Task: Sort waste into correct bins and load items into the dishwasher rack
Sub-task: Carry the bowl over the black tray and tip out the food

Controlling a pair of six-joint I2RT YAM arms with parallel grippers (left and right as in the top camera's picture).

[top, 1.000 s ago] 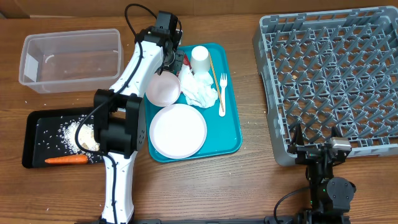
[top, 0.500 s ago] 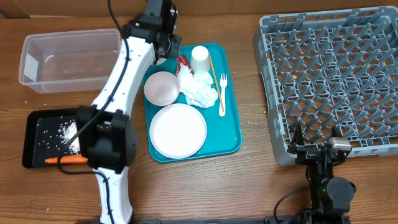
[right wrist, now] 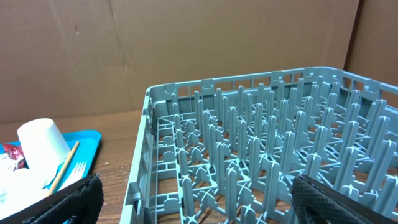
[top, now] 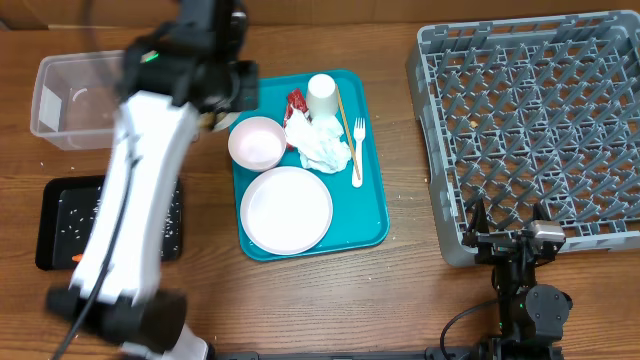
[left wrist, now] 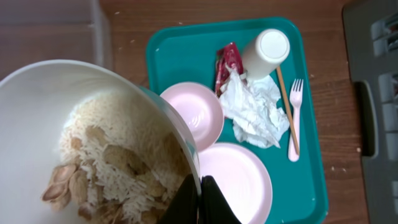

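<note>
My left gripper (left wrist: pixel 200 200) is shut on the rim of a white bowl (left wrist: pixel 43 93) that holds rice and food scraps. In the overhead view the left gripper (top: pixel 228 95) is blurred, between the clear bin (top: pixel 110 95) and the teal tray (top: pixel 375 215). The tray holds a pink bowl (top: pixel 257 143), a white plate (top: pixel 286 210), a white cup (top: pixel 321 95), a crumpled napkin (top: pixel 320 145), a red wrapper (top: pixel 296 103), a fork (top: pixel 357 150) and a chopstick (top: pixel 344 118). My right gripper (right wrist: pixel 199 205) is open and empty at the near edge of the grey dishwasher rack (top: pixel 540 120).
A black tray (top: pixel 60 215) with scattered rice and a carrot (top: pixel 78 258) lies at the front left, partly hidden by the left arm. The rack (right wrist: pixel 261 155) fills the right wrist view, and the tray's cup (right wrist: pixel 43 146) shows at its left.
My left arm has risen and swung left from the tray's back corner toward the clear bin, with the rice bowl in its grip. The right arm has not moved.
</note>
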